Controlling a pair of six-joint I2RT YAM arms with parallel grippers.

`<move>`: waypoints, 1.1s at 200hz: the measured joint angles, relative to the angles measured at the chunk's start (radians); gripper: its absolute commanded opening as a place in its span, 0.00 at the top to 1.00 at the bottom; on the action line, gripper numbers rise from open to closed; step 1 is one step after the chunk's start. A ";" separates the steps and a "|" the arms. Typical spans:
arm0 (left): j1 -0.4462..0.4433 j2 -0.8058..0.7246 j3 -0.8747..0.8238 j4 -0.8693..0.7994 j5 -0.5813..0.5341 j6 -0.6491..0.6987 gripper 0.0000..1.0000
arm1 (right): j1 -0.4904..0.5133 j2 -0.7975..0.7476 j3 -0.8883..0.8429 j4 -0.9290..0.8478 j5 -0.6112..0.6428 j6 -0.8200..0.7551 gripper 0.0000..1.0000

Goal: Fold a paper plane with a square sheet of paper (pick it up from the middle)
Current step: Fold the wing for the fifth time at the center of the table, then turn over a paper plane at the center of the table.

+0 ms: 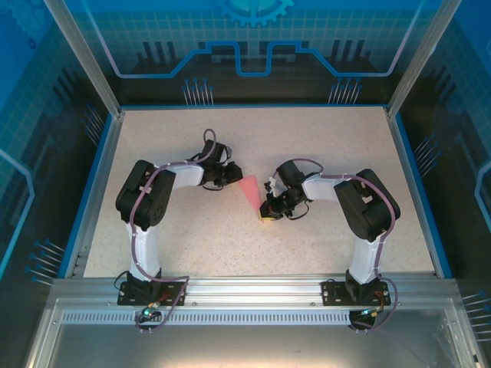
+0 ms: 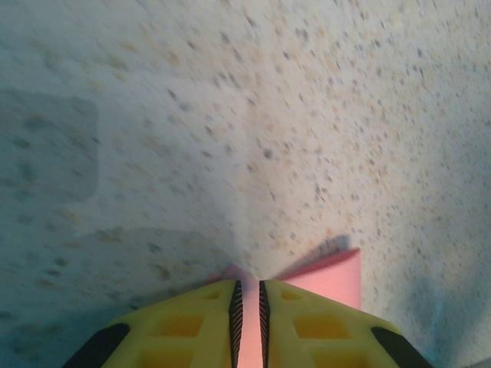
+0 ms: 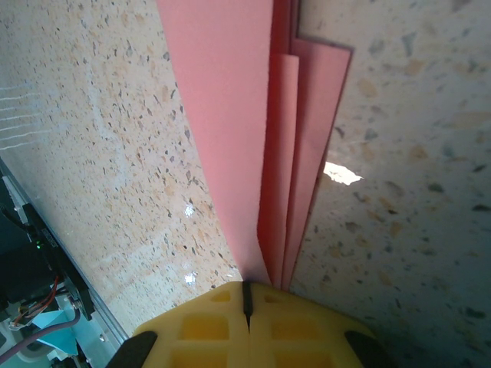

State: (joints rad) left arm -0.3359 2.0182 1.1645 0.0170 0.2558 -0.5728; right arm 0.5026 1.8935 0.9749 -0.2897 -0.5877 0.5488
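Paper plane sits at frame centre of the top view, between the two grippers over the speckled table, with the broad end to the upper left and the narrow end to the lower right

Left gripper: in its wrist view the yellow jaws stand a thin slit apart with pink showing in the slit, and a flap of the plane sticks out at lower right. Reads as part open around the broad end, not yet pinching it

Right gripper: in its wrist view the jaws are pressed together at bottom centre, and the folded paper fans up from them toward the top of the frame. Nipped on the narrow end

Material: thin matte pink-red paper in several stacked layers with sharp lengthwise creases and edges stepped one over another

Handling, my judgement:
- Very light, limp across the wings but stiffened along the creases
- Crushes or tears easily, and the layers may splay if let go
- Best hold is on the thick central spine, not on a single loose flap
- Smooth surface, so the ribbed pads help

Table: pale, flecked, hard, faint glare
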 measured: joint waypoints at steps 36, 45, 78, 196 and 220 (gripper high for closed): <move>0.047 -0.002 0.027 -0.047 -0.057 0.021 0.70 | 0.000 -0.001 0.004 -0.003 0.001 0.001 0.96; 0.051 -0.009 0.028 -0.056 -0.066 0.027 0.67 | 0.001 -0.002 0.008 -0.007 0.004 0.004 0.94; 0.061 -0.072 0.016 -0.114 -0.121 0.031 0.51 | 0.003 -0.024 0.015 -0.019 0.032 0.034 0.77; -0.090 -0.359 -0.108 -0.211 -0.159 -0.024 0.31 | -0.055 -0.507 -0.049 0.070 0.351 0.098 0.25; -0.167 -0.352 -0.108 -0.225 -0.183 -0.079 0.31 | -0.102 -0.537 -0.138 0.071 0.396 0.115 0.18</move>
State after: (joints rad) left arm -0.5030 1.6657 1.0569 -0.2085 0.0731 -0.6514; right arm 0.4004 1.3567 0.8371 -0.2192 -0.1913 0.6640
